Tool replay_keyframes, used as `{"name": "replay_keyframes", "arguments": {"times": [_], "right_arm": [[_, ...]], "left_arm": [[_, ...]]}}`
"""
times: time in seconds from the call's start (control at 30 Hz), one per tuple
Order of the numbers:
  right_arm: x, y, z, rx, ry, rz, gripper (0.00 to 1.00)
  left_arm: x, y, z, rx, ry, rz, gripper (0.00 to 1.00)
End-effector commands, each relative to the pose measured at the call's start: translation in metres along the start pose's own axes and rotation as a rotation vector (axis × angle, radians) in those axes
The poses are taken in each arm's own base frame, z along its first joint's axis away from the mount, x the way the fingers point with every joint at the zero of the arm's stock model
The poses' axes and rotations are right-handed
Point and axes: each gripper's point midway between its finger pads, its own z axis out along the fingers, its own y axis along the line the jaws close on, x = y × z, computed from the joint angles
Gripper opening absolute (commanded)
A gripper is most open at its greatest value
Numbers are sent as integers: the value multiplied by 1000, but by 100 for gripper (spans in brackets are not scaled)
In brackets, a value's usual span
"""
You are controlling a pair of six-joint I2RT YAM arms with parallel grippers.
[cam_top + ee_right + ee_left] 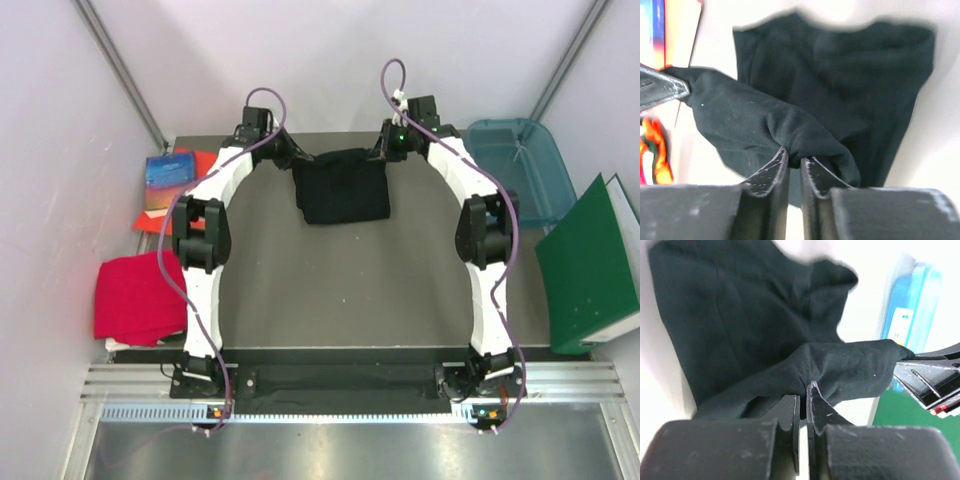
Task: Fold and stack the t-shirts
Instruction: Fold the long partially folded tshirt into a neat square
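The black t-shirt (341,190) hangs at the far middle of the table, stretched between both grippers. My left gripper (288,156) is shut on its left top edge; in the left wrist view the jaws (804,392) pinch a fold of the black cloth (740,315). My right gripper (384,152) is shut on its right top edge; in the right wrist view the jaws (794,159) pinch the cloth (840,80). The crimson-pink t-shirt (138,297) lies folded at the table's left edge, beside the left arm.
A blue book (168,177) on a flat red sheet (150,218) lies at the far left. A teal plastic bin (520,165) stands at the far right. A green binder (590,265) stands at the right edge.
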Motion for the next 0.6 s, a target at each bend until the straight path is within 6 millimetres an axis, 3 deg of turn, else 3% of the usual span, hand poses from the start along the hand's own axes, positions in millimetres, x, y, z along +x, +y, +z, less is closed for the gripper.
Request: {"name": "replay_keyframes", "arguments": {"times": [0.0,0.03,0.07,0.1,0.13,0.23,0.37,0.57], "right_arm": [[-54,-8,18,-32,-159,0,24],[-57,-15,22,-8,-182,31,51],[-59,-20,25,3,-197,45,62],[-60,-22,28,-8,-227,41,69],[-61,-25,28,8,-246,63,81],[-66,-22,10,35,-296,47,93],[-69,-7,-27,45,-314,26,94],[-28,-1,-41,45,-185,50,94]], "left_arm": [[-42,-13,13,151,-51,-31,29],[-43,-11,15,176,-32,-56,61],[-50,-3,19,194,-40,-73,86],[-55,-3,17,208,-48,-87,99],[-58,-3,13,221,-55,-83,99],[-63,-15,-9,238,-92,-17,99],[-57,-19,-43,190,-108,45,99],[-30,-6,-76,77,-72,117,99]]}}
